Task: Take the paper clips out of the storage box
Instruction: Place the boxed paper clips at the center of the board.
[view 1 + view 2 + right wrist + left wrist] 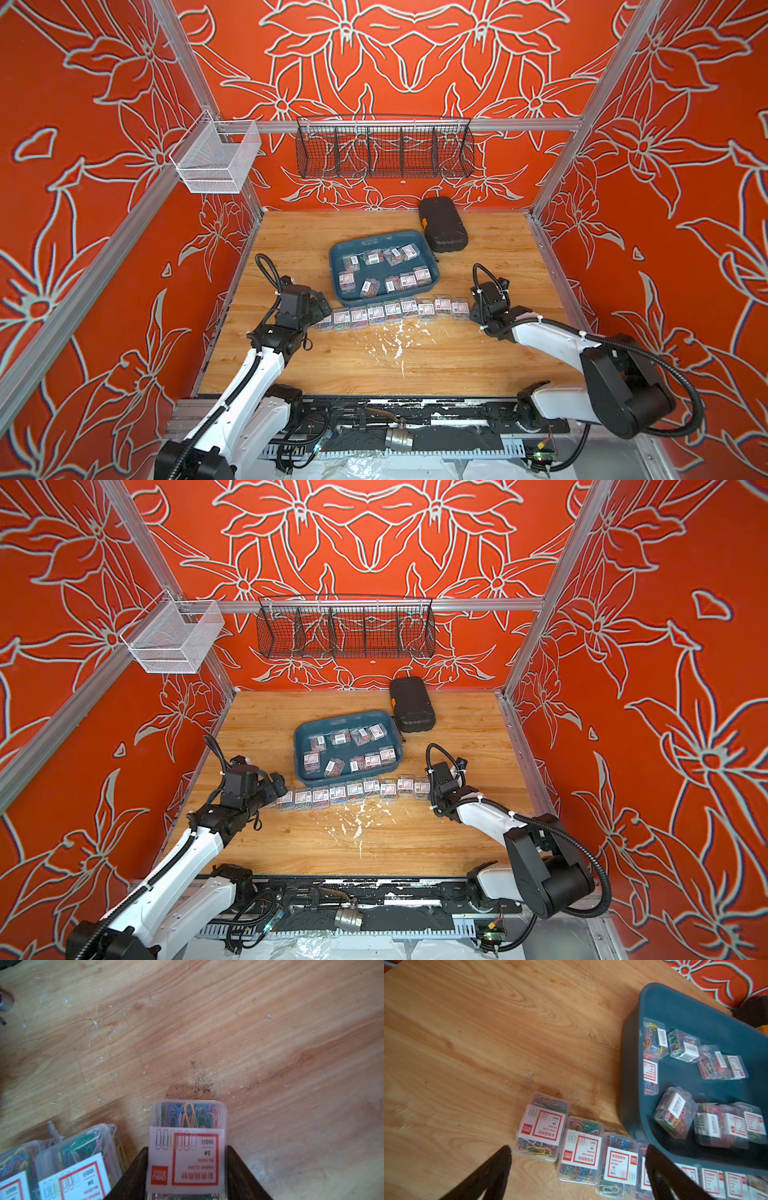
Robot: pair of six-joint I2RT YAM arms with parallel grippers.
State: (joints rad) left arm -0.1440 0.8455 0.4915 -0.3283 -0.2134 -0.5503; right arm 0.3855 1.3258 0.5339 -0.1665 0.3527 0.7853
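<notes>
Row (pixel 392 309): small clear plastic boxes of multicoloured paper clips (pixel 354 789), white-and-red labels up, stand side by side on the light wooden bench (pixel 457 365), just in front of the tray. I judge a line makes them easy to count.
Storage box (pixel 376 272): shallow dark teal-blue plastic tray with rounded corners, in the middle of the bench. About nine loose boxes (pixel 369 287) lie in it, some tilted.
Right end effector (pixel 187 1153): clenched on one clip box (pixel 188 1118) at the right end of the row, fingers on its two long sides, so the label faces up. Whether it rests on the bench, I cannot tell.
Left end effector (pixel 577 1150): released, jaws wide and empty, above the left end of the row, wide enough to take a next box.
Progress: about half, I judge.
Next: I should let go softly, without pushing the neighbour.
</notes>
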